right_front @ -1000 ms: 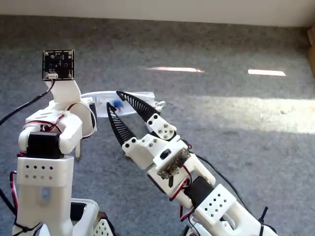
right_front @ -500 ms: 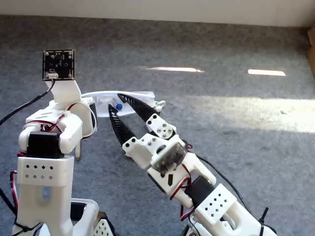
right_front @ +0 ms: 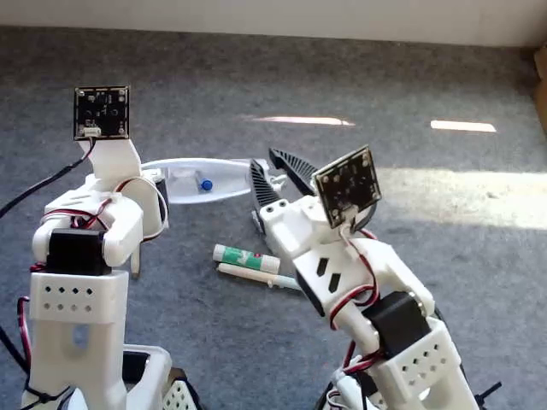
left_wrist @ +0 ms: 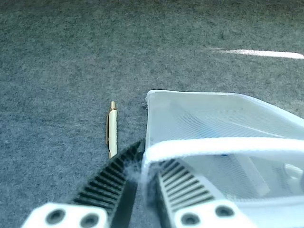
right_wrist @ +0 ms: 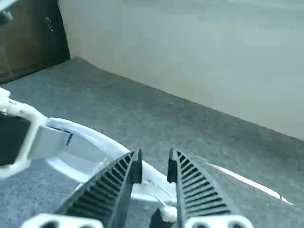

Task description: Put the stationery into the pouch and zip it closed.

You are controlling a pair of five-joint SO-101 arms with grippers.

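The left gripper [left_wrist: 145,164] is clamped shut on the white rim of the pouch [left_wrist: 213,118], at its corner, with the rim pinched between the ribbed black fingers [left_wrist: 107,178]. The clear mesh pouch stretches away from those jaws, held up off the grey carpet [right_front: 427,102] with its mouth gaping. A cream pen [left_wrist: 112,128] lies on the carpet just outside the jaws, on the side away from the pouch, parallel to the pouch's end edge and not touching it. Inside the pouch, a short way from the left jaws, sits a small blue thing [right_front: 205,184].

Between the two arms, nearer the arm bases than either set of jaws, a green-and-white glue stick [right_front: 246,256] lies flat on the carpet. Just beside it, on the side nearer the bases, lies a slim white stick [right_front: 256,277], likely a pen, though the high view is too coarse to be sure. Both are outside the pouch.

The right gripper [right_wrist: 154,165] hangs at the far end of the pouch from the left jaws. Its jaws stand narrowly apart and hold nothing. The pouch's rim runs across just beyond their tips.
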